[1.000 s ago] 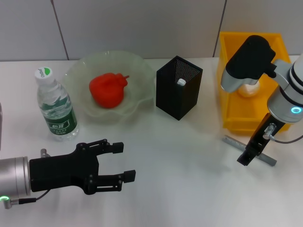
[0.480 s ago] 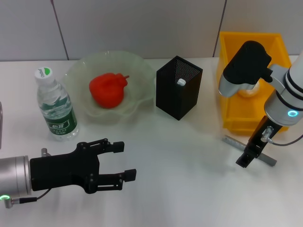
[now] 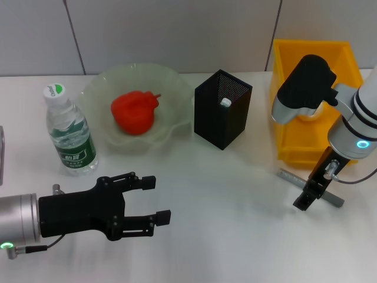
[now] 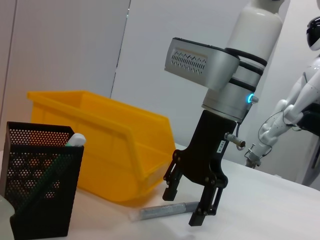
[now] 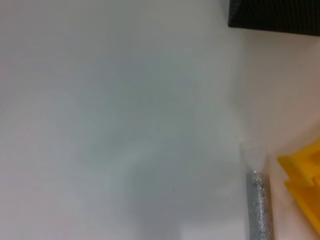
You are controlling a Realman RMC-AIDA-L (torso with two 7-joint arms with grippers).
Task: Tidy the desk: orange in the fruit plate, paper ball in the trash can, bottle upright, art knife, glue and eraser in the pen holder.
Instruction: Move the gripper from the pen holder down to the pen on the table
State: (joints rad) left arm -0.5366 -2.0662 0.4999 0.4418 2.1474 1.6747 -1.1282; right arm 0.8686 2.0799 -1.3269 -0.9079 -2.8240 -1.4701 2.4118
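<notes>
The red pear-shaped fruit lies in the pale-green fruit plate. At the left the bottle stands upright. A white tip pokes up inside the black mesh pen holder; I cannot tell which item it is. The art knife and eraser are out of view. The paper ball sits in the yellow trash can, mostly behind my right arm. My right gripper is open, fingers straddling a thin grey rod on the desk. My left gripper hovers open and holds nothing at the front left.
The trash can stands close behind the rod, and the pen holder is a little to its left. A grey object shows at the desk's left edge. Bare white desk lies between the two grippers.
My right gripper has shifted slightly lower over the grey rod. The left gripper has hardly moved.
</notes>
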